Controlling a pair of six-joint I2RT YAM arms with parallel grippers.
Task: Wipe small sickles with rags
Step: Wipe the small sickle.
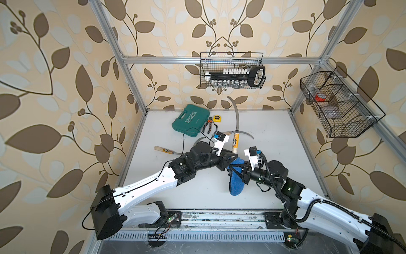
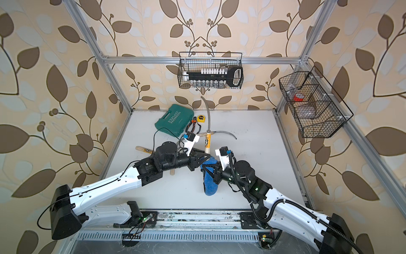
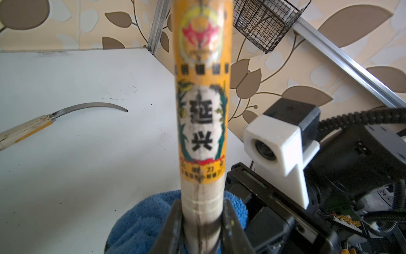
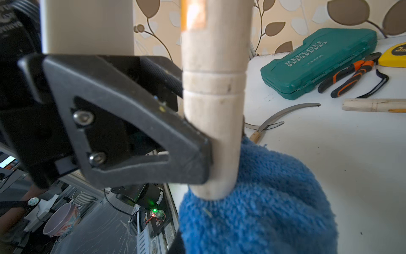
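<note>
My left gripper (image 3: 202,226) is shut on the butt end of one small sickle's pale handle (image 3: 203,110). That sickle (image 1: 235,140) points away from me, and its grey blade (image 1: 236,110) curves up toward the back wall. The blue rag (image 1: 236,182) hangs from my right gripper (image 1: 239,170), which is shut on it; the top views show its fingers. In the right wrist view the rag (image 4: 263,198) presses against the handle's end (image 4: 213,132), right beside the left gripper's finger (image 4: 131,132). Other sickles lie on the table: one at the left (image 1: 163,149), one behind the wrist camera (image 1: 246,133).
A teal tool case (image 1: 190,119), orange-handled pliers (image 1: 208,126) and a yellow tape measure (image 1: 217,118) sit at the table's back. A wire basket (image 1: 232,70) hangs on the back rail and another (image 1: 338,103) on the right rail.
</note>
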